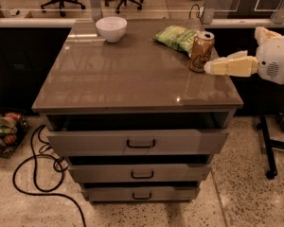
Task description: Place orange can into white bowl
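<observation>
The orange can (201, 51) stands upright near the right edge of the brown cabinet top (132, 74), just in front of a green snack bag. The white bowl (111, 28) sits at the back left of the top, well apart from the can. My gripper (213, 63) reaches in from the right at can height. Its cream fingers (229, 66) point left, and their tips sit just right of the can's lower half. The gripper looks open and holds nothing.
A green crinkled snack bag (176, 36) lies behind the can. The cabinet's three drawers (139, 143) stand slightly open below. A black cable (35, 174) loops on the floor at left. Office chairs and a glass partition are behind.
</observation>
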{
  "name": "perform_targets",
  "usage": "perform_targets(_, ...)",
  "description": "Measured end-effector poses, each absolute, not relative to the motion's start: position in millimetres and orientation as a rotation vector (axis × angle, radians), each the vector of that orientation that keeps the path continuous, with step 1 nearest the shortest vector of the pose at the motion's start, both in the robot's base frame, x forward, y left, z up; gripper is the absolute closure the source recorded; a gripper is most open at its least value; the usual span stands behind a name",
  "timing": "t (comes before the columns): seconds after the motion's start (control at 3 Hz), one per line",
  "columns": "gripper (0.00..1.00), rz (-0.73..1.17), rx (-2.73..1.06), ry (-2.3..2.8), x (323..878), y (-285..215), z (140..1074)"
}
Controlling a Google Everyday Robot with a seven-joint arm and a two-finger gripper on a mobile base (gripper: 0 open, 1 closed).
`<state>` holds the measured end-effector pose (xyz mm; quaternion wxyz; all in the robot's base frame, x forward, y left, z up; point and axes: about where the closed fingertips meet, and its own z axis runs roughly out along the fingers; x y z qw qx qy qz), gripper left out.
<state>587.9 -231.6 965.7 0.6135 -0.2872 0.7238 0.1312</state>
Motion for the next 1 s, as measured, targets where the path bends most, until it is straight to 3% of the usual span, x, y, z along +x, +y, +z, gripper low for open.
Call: perform_targets(1.0,0.00,0.435,-0.545,1.587,634.4,-214.1,944.9)
